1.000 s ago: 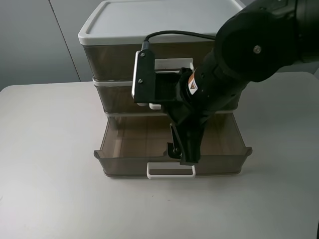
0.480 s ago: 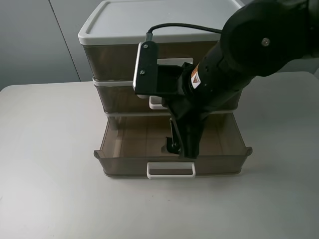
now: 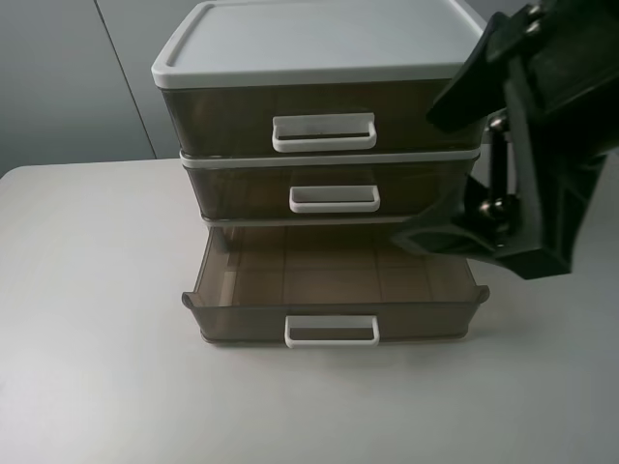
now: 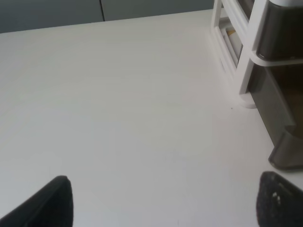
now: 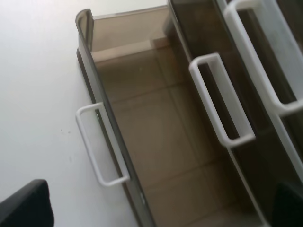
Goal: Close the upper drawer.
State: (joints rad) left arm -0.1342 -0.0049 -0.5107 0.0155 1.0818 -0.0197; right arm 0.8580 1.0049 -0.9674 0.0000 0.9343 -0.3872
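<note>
Sitting flush just above the pulled-out lowest drawer (image 3: 242,319), the upper drawer (image 3: 242,193) is judged shut already, being light, stiff plastic best pushed at its white handle (image 3: 335,207), while the left gripper (image 4: 163,205) and right gripper (image 5: 156,208) are seen spread, empty.

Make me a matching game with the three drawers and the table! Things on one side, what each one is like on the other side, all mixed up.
Things:
1. top drawer
2. middle drawer
3. lowest drawer
4. table

What it is like:
A. pulled out towards the front
B. flat and pale, under the drawers
C. shut, tallest, widest handle
D. shut, shallow, smaller handle

Pairs: 1-C, 2-D, 3-A, 4-B.
</note>
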